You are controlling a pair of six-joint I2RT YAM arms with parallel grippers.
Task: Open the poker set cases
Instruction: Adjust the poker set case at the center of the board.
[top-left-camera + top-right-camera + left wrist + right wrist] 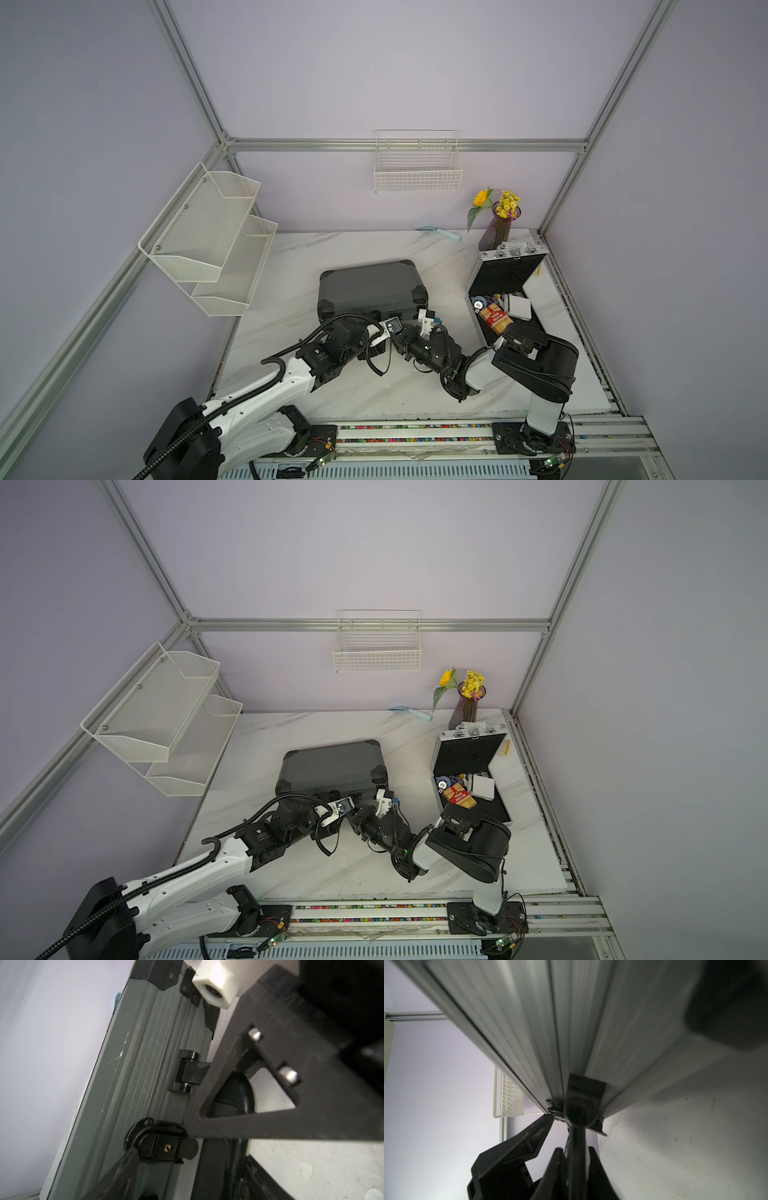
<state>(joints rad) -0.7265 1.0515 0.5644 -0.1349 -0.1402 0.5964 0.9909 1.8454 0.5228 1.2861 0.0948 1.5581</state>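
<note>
The dark grey case (370,286) with black corner caps lies flat mid-table, lid down, in both top views. Both arms meet at its front side. My right gripper (576,1148) is shut on the case's black handle (234,1093). My left gripper (190,1153) is open and straddles a black latch (164,1147) on that front side. One of its fingertips (128,1157) touches the latch's edge. The silver case (503,274) stands open at the right, its black-lined lid raised, with a red box (494,318) and a white box (519,307) inside.
A purple vase with yellow flowers (496,226) stands behind the silver case. A pale blue tool (440,233) lies at the table's back edge. A wire basket (417,168) hangs on the back wall and a mesh shelf (212,237) on the left wall.
</note>
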